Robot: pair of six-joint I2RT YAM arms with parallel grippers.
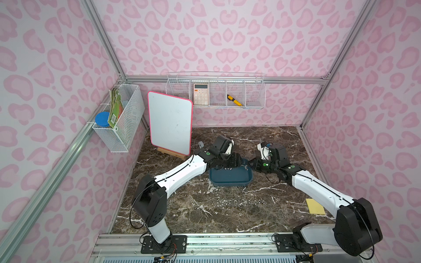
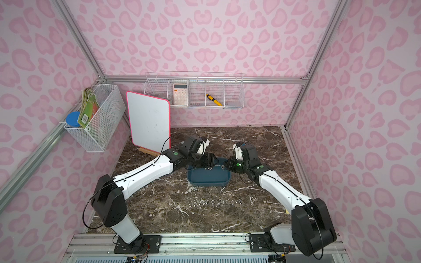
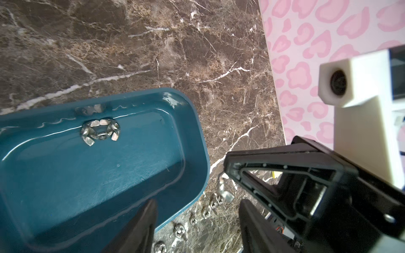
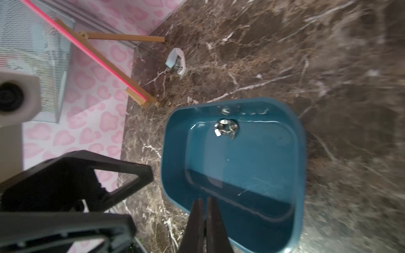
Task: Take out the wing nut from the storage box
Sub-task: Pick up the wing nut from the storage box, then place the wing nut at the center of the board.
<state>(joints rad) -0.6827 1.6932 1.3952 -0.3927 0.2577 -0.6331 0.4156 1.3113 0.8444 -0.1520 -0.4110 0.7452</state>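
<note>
The dark teal storage box point(image 1: 230, 180) point(image 2: 206, 180) sits mid-table. A small heap of silver wing nuts point(image 3: 99, 131) point(image 4: 226, 128) lies inside by its far wall. My left gripper point(image 3: 197, 221) point(image 1: 229, 164) hangs over the box's back left part, open and empty. My right gripper point(image 4: 203, 203) point(image 1: 250, 163) is over the box's right rim, jaws pressed together. In the left wrist view one wing nut point(image 3: 225, 192) hangs from its tip; the right wrist view hides that nut behind the fingers.
Several wing nuts point(image 1: 239, 202) point(image 2: 215, 202) lie in a row on the marble in front of the box. A whiteboard on an easel point(image 1: 169, 125) stands back left, with wire baskets point(image 1: 216, 91) on the walls. A yellow pad point(image 1: 315, 206) lies right.
</note>
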